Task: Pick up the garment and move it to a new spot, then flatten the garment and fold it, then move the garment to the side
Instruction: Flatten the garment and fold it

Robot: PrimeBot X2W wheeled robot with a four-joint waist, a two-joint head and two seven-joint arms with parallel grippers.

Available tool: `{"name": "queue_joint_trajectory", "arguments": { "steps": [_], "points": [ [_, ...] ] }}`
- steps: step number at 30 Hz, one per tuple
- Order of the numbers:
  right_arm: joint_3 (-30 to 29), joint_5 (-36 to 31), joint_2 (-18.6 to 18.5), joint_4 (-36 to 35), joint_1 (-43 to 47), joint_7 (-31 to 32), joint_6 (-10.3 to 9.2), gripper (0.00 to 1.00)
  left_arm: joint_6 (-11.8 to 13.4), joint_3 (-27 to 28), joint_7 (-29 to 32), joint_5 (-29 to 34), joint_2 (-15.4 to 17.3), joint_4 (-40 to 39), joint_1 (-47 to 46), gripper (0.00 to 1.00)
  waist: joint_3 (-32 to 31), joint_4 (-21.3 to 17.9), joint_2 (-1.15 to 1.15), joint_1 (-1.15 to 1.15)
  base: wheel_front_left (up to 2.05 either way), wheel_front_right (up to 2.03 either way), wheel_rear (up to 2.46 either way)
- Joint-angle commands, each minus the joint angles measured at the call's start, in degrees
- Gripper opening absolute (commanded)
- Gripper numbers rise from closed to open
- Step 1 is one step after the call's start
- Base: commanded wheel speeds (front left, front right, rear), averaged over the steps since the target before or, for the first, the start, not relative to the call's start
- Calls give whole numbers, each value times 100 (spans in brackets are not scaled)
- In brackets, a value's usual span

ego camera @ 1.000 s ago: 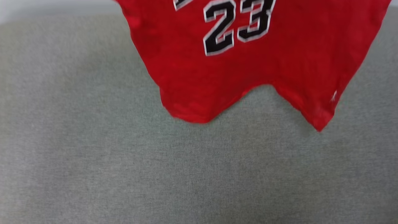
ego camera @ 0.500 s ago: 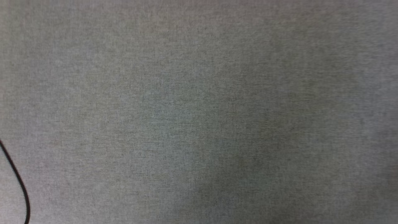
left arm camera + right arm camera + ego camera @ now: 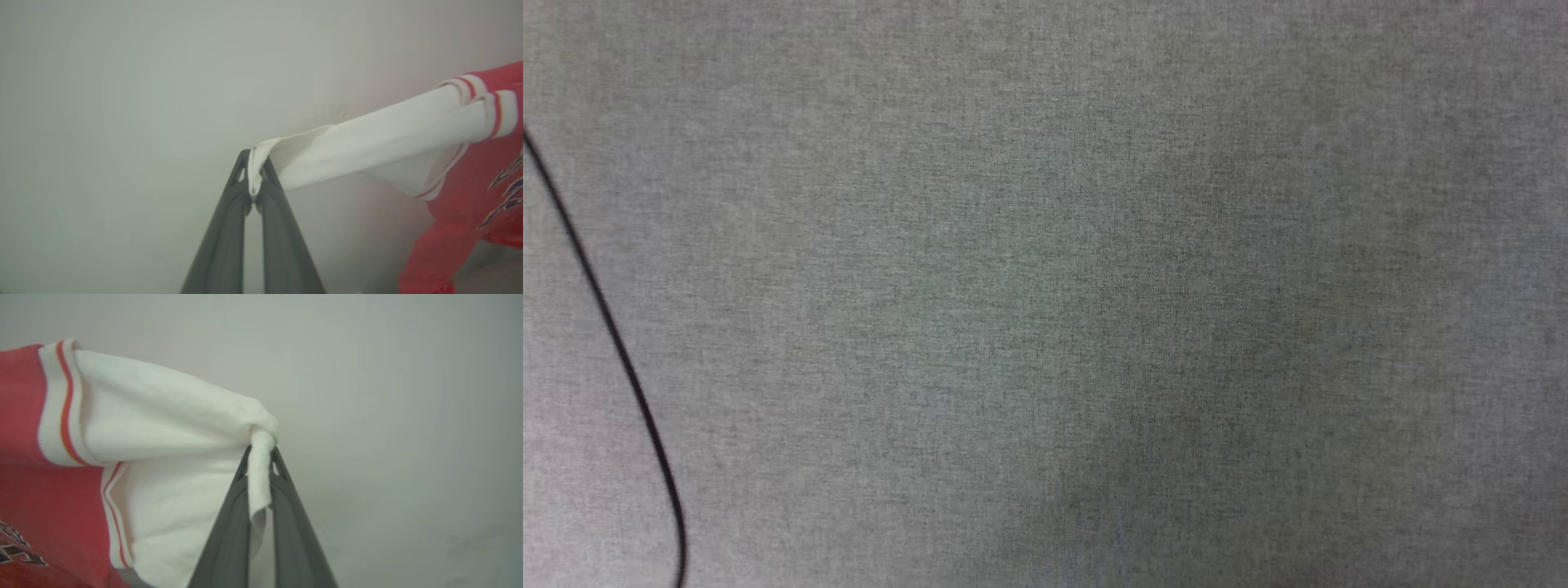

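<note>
The garment (image 3: pixel 457 196) is a red jersey with white sleeves and striped seams, hanging in the air before a pale wall. In the left wrist view my left gripper (image 3: pixel 255 179) is shut on the tip of one white sleeve (image 3: pixel 367 139), which stretches away to the right. In the right wrist view my right gripper (image 3: pixel 260 473) is shut on the bunched end of the other white sleeve (image 3: pixel 163 428); the red body (image 3: pixel 24 416) of the garment lies to the left. Part of the chest print (image 3: pixel 16 545) shows at the lower left.
The head view looks down on the grey fabric work surface (image 3: pixel 1094 286). A thin black cable (image 3: pixel 613 343) curves down its left side.
The head view has shifted: the red garment with its printed number at the top one second ago has left the picture, and the black cable has come in at the left.
</note>
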Motion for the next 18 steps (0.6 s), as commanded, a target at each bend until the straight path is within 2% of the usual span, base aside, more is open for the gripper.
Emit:
{"name": "queue_joint_trajectory", "arguments": {
  "steps": [1,10,18],
  "points": [
    [0,93,-48,163,282,-130,-66,0,17,-52,-150,-64,-56,186,329,0,-55,19,0,-1,0,0,0],
    [210,947,-44,372,1519,-457,-64,0,-3,-209,-680,-343,-332,399,1780,0,-586,2,0,-1,0,0,0],
    [644,1959,-263,-137,3118,-413,-51,0,133,-398,-754,-534,-461,-26,3591,0,-1336,-20,0,-1,0,0,0]
  ]
}}
